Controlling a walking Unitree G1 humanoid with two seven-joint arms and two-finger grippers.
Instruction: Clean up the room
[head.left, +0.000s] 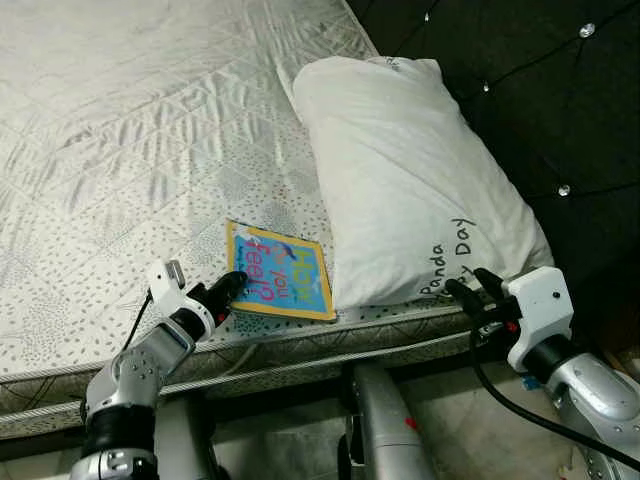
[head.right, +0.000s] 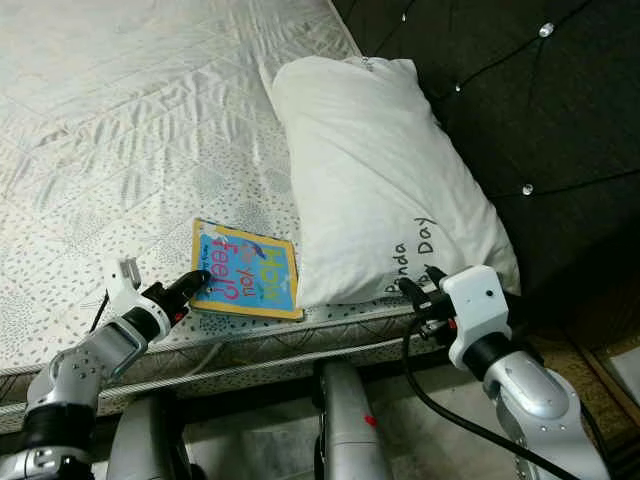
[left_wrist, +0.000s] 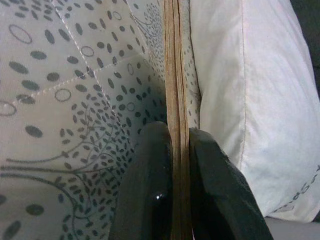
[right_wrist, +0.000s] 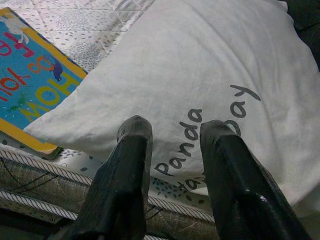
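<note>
Left eye view: the children's book (head.left: 280, 272) is held tilted over the mattress (head.left: 120, 150) at lower centre, touching the white pillow (head.left: 410, 180).

Left wrist view: left hand (left_wrist: 179, 150) clamps the book's edge.

Right wrist view: right hand (right_wrist: 172, 131) spread, at the pillow's lower edge.

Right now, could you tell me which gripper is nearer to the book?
Left. The left gripper is shut on the book at its near edge. The right gripper is open in front of the pillow, apart from the book.
</note>
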